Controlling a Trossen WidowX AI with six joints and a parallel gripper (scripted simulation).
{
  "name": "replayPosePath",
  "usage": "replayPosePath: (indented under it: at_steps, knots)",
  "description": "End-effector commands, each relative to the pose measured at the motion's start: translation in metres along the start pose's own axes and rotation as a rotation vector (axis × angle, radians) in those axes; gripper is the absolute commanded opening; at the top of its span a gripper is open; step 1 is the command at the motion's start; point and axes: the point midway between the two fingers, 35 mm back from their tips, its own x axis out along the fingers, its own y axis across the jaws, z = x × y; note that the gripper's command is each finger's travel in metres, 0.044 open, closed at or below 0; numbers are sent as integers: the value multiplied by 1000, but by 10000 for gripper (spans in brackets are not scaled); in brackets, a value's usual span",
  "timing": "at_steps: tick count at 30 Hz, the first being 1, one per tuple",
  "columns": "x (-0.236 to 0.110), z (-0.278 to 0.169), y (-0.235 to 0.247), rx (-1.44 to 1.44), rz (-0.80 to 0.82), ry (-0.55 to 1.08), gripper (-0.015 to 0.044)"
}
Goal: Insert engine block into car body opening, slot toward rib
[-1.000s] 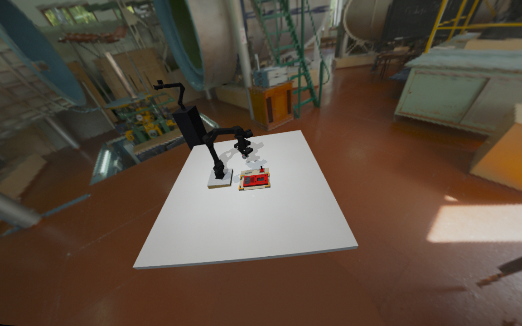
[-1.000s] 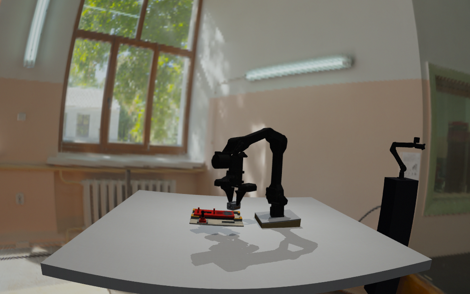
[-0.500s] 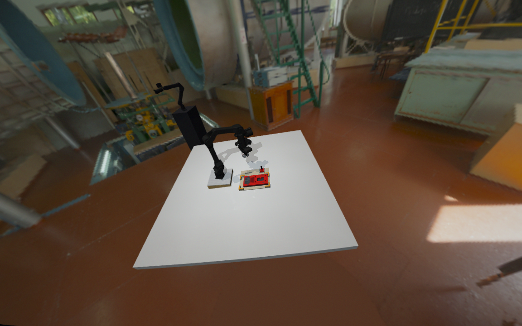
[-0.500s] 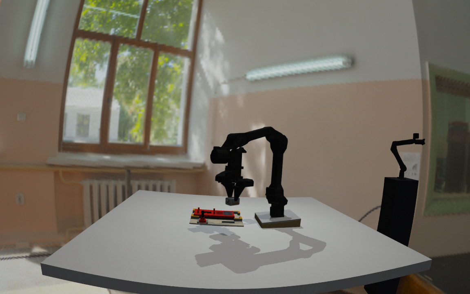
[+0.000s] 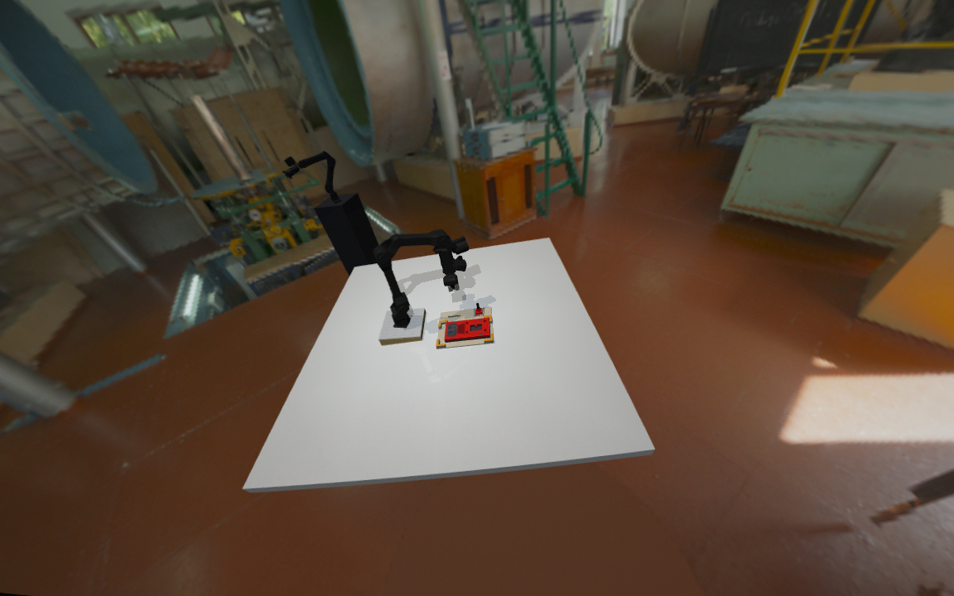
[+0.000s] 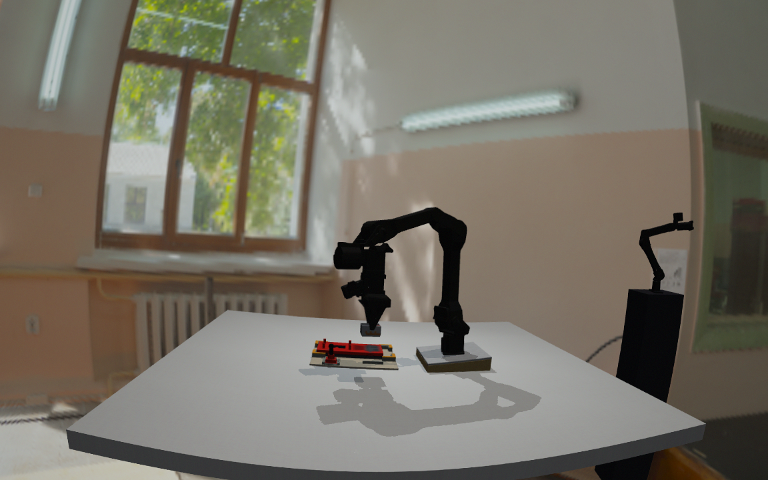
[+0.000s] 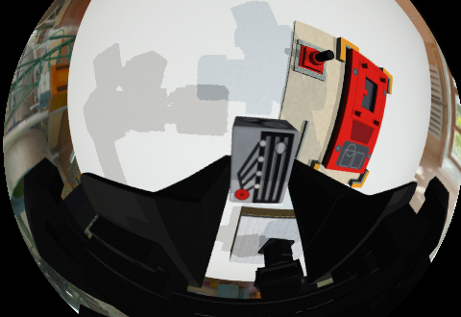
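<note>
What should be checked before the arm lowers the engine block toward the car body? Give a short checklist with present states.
1. Gripper shut on the engine block: ok.
2. Block lifted off the table: ok.
3. Block directly over the opening in the car body: not ok, it hangs beside the body.
4. Slot side facing the rib: cannot tell.
5. Red post on the board out of the way: ok.

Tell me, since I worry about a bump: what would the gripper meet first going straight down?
Probably the beige board beside the red car body, or the table just off it. The gripper holds the engine block; depth is unclear.
</note>
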Motion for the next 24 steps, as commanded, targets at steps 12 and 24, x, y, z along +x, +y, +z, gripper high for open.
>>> replayPosePath:
  at_steps: [12,24]
  knots:
    - [9,19,-23,523,3,-2,0]
    - [17,32,-44,941,1,-4,0]
